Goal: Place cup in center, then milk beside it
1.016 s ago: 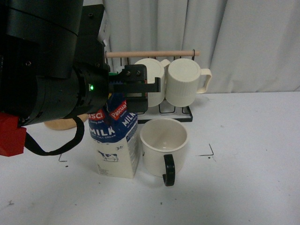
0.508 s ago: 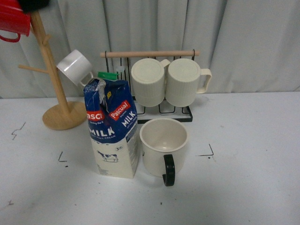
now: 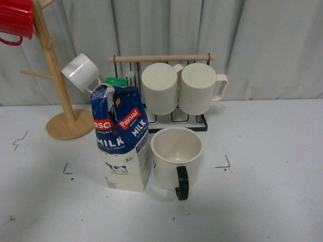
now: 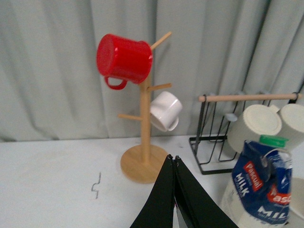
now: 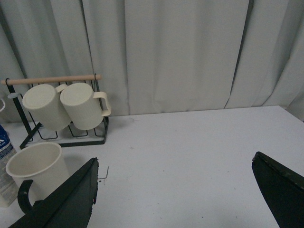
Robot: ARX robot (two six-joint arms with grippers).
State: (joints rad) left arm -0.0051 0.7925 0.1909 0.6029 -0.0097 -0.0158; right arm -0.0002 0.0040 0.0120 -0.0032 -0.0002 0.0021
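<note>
Front view: cup stands upright in the center, milk upright just beside it, perhaps touching. Both placements look done; nothing left. Count: one carton, one black-handled cup, two ribbed mugs, one white mug, one red mug.

Left wrist view: left gripper pressed together, empty, milk well clear of its tips.

Right wrist view: right gripper spread wide, empty; cup beyond one finger.

Open tabletop right of cup
</note>
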